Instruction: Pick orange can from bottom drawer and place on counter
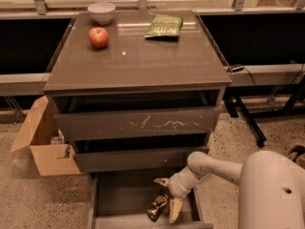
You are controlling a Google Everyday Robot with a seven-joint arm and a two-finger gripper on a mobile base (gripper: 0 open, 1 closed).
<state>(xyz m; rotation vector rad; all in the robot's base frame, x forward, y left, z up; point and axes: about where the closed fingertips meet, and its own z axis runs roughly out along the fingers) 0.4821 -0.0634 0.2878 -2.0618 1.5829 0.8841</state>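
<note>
Gripper (167,196) down in open bottom drawer (119,194), right side. Fingers (175,210) spread, pinching nothing. Orange can (157,206) lying on drawer floor near front, just beside lower finger. Above: scratched drawer front (138,123). Cardboard box (40,144) on floor left of cabinet. Counter surface (143,61) carries apple (98,37), green snack bag (164,26), white bowl (102,12) at back.

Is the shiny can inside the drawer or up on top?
Inside. The orange can lies on the floor of the pulled-out bottom drawer, the open gripper right beside it; the counter holds no can.
</note>
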